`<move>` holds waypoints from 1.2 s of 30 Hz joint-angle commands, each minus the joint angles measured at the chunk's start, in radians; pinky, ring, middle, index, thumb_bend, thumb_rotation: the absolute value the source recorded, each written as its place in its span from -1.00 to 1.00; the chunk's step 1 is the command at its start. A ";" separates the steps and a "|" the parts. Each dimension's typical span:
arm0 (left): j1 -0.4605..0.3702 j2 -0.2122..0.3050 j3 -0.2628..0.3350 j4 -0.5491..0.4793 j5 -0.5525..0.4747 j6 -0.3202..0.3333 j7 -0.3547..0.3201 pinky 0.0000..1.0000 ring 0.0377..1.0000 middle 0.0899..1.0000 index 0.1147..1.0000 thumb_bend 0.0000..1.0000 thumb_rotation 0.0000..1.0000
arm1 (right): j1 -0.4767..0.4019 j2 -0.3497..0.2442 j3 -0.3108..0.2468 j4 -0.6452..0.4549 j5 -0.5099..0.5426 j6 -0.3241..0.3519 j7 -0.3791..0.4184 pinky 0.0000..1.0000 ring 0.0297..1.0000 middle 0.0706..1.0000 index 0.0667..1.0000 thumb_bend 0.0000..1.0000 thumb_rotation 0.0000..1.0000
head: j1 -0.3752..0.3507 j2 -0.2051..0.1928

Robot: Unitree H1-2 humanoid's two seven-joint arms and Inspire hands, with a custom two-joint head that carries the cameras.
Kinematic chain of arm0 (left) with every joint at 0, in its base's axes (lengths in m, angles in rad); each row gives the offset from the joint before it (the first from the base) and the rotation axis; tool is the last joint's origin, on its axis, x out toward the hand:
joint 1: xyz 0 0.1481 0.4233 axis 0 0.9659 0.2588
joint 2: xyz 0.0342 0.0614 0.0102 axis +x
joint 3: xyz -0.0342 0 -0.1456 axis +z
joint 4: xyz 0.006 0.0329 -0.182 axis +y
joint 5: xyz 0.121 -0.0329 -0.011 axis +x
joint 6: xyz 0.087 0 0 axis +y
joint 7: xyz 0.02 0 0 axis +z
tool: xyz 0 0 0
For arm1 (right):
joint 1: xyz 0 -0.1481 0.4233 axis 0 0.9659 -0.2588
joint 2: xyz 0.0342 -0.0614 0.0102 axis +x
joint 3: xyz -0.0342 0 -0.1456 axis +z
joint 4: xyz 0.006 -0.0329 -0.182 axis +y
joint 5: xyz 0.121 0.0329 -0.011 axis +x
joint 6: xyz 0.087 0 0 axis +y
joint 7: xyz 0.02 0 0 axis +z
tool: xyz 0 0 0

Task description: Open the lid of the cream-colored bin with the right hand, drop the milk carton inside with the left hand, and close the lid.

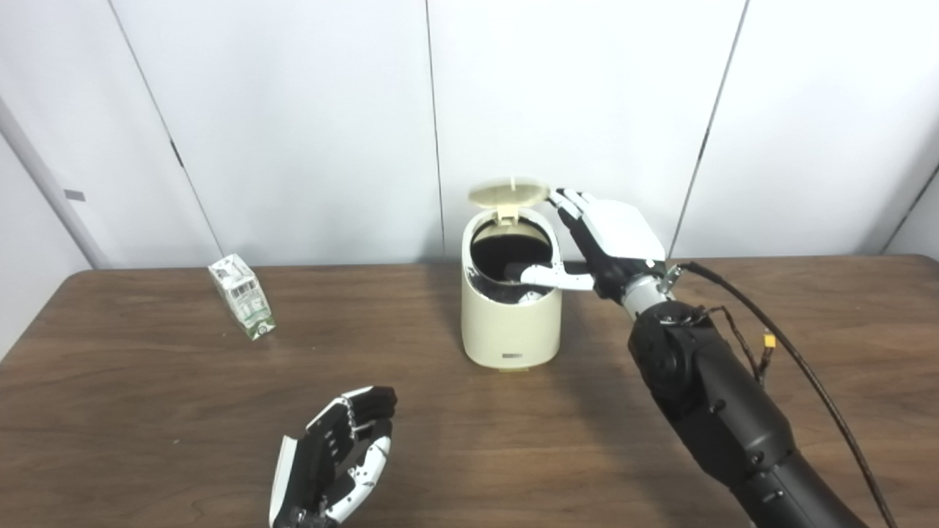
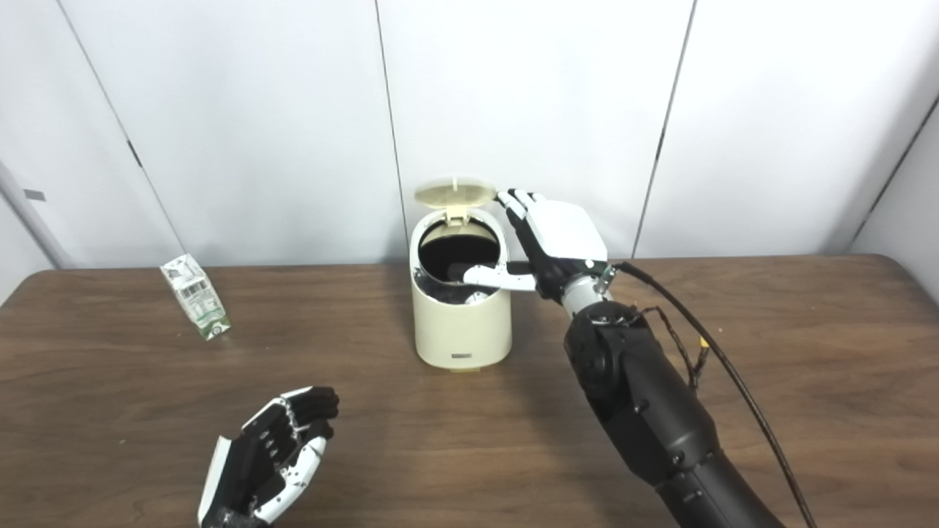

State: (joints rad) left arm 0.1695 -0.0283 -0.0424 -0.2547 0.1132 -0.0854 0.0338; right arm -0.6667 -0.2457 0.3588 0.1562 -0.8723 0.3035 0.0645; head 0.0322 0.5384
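Wooden table [image 1: 110,411]: right hand [image 1: 609,238] fingers [image 1: 568,205] spread against raised bin [image 1: 510,323] lid [image 1: 508,191], left hand [image 1: 334,458] open, empty.

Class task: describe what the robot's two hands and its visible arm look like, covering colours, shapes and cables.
The right hand has a flat white back plate, black fingers and a white thumb, on a silver wrist. Its arm is a bulky matte black shell, with a black cable running alongside. The left hand is black with white side panels.

Cream bin [image 1: 510,323], dark inside, white carton [image 1: 242,296] with seemingly green print, brown wood-grain table [image 1: 147,411]
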 commanded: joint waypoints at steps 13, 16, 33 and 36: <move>-0.018 0.007 0.004 -0.021 0.000 -0.030 0.001 0.31 0.40 0.35 0.31 -0.56 -0.66 | 0.058 0.047 -0.174 -0.309 0.114 0.002 -0.046 0.79 0.88 0.88 0.86 0.74 1.00 | -0.002 -0.002; -0.019 0.006 0.006 -0.022 -0.009 -0.027 0.000 0.31 0.40 0.35 0.30 -0.56 -0.62 | 0.136 0.070 -0.198 -0.381 0.135 -0.005 -0.069 0.65 0.86 0.90 0.86 0.74 1.00 | -0.005 -0.005; -0.023 0.022 0.028 -0.016 -0.029 -0.026 -0.001 0.33 0.42 0.36 0.32 -0.54 -0.64 | 0.666 0.127 -0.319 -0.475 0.356 -0.384 -0.306 0.25 0.47 0.50 0.48 -0.54 -0.04 | -0.014 -0.012; -0.023 0.026 0.032 -0.015 -0.038 -0.026 -0.005 0.33 0.42 0.37 0.32 -0.54 -0.65 | 0.730 0.132 -0.336 -0.468 0.376 -0.441 -0.329 0.10 0.35 0.41 0.38 -0.51 -0.35 | -0.018 -0.015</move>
State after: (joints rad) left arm 0.1648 -0.0058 -0.0123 -0.2527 0.0822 -0.0865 0.0299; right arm 0.0731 -0.1141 0.0318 -0.2976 -0.5080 -0.0698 -0.2384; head 0.0138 0.5231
